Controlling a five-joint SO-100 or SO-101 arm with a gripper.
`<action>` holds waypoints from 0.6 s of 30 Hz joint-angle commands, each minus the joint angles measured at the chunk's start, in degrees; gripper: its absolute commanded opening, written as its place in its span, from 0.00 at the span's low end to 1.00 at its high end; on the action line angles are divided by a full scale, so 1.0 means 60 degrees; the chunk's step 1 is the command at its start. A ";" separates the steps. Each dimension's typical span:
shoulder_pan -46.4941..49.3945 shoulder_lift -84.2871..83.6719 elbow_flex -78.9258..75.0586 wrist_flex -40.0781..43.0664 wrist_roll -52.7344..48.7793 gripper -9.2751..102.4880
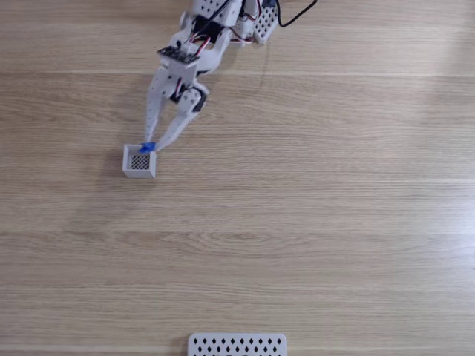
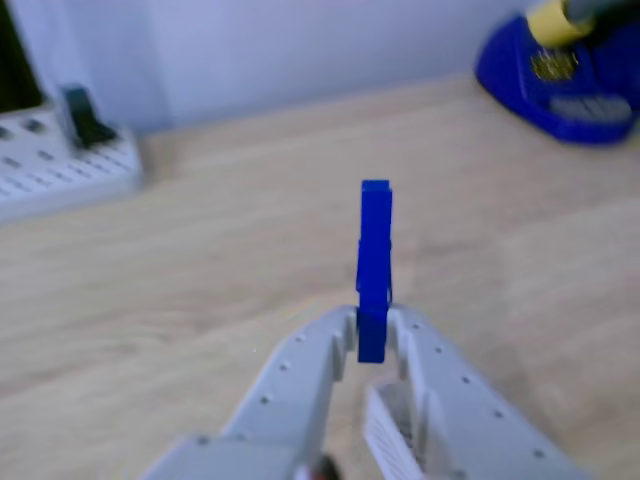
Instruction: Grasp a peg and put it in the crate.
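gripper [image 1: 151, 147] clamped tight on the peg [image 2: 373, 262], fingertips pinching its lower end, the blue stick poking straight out beyond them in the other view. in the fixed view the tips sit right at the top edge of the crate [image 1: 127, 167], the peg's blue showing between them, wooden table [image 1: 319, 222] all around.

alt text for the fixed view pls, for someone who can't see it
Seen from above, a white robot arm reaches from the top edge, its gripper shut on a blue peg at the rim of a small white crate on a wooden table. A perforated white panel sits at the bottom edge.
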 commanded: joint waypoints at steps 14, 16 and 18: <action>0.1128 -0.3164 -0.3091 -0.0791 0.0059 0.07; 0.1128 -0.3149 -0.2930 -0.0791 0.0044 0.07; 0.1128 -0.3149 -0.2827 -0.0791 0.0044 0.08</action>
